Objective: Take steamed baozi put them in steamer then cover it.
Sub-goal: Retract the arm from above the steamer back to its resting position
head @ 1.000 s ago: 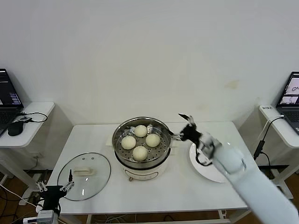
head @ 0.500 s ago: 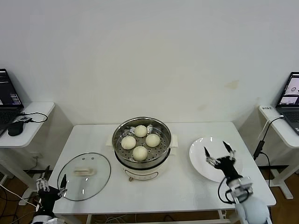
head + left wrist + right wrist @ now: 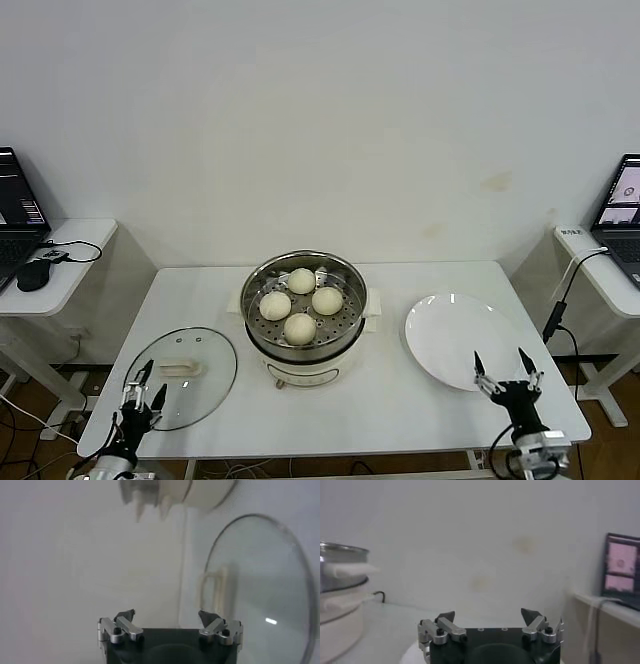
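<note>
Baozi (image 3: pixel 300 304) fill the uncovered steamer (image 3: pixel 302 330) on the white table (image 3: pixel 380 395); both grippers gape, empty

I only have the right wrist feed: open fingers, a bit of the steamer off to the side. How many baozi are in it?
Observer: Four baozi sit on the perforated tray of the steamer, per the head view.
Operator: Covered yet?
Observer: No. The glass lid lies flat on the table, on the steamer's left, by the front edge.
Operator: Where's the left gripper?
Observer: The left gripper hangs open and empty at the table's front-left edge, right by the lid's rim; the left wrist view shows the lid's cream handle ahead of it.
Operator: And what's under my right gripper?
Observer: The right gripper, open, is at the near edge of the bare white plate.
</note>
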Tool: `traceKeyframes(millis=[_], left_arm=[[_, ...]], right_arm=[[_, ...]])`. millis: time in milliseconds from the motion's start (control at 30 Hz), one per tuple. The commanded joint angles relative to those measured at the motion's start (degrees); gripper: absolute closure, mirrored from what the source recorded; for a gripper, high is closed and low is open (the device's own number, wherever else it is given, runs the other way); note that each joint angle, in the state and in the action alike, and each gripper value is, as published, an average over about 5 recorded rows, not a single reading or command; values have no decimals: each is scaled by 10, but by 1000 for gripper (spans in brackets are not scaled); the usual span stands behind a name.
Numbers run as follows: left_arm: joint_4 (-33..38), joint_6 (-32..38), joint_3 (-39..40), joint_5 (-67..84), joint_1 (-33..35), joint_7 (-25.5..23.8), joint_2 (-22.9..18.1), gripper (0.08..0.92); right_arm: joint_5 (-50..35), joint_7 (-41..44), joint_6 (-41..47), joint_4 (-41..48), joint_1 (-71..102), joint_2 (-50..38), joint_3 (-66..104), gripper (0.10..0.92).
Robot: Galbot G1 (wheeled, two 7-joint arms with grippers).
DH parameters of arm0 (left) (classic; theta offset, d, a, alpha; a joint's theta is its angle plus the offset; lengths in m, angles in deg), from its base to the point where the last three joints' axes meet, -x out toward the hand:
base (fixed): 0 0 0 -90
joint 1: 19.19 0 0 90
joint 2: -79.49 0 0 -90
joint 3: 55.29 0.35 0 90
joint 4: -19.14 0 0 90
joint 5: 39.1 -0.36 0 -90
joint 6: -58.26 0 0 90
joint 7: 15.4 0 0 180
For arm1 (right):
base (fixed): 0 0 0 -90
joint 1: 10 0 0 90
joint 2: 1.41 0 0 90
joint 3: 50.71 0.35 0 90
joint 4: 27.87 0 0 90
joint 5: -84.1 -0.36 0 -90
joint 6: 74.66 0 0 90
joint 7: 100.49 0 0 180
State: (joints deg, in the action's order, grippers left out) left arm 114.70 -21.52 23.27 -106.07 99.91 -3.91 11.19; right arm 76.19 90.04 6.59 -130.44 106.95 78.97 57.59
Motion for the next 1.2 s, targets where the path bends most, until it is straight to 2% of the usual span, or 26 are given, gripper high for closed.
traceKeyframes(millis=[33, 800, 1200], left_arm=[[-38, 4, 31, -58, -42, -8, 10, 177], [-110, -15, 57, -36, -159, -22, 25, 177], [-145, -20, 64, -25, -173, -29, 25, 177]], right_arm=[[5, 1, -13, 2, 27, 27, 29, 203], [22, 10, -22, 21, 38, 40, 26, 203], [31, 14, -22, 28, 37, 42, 21, 202]])
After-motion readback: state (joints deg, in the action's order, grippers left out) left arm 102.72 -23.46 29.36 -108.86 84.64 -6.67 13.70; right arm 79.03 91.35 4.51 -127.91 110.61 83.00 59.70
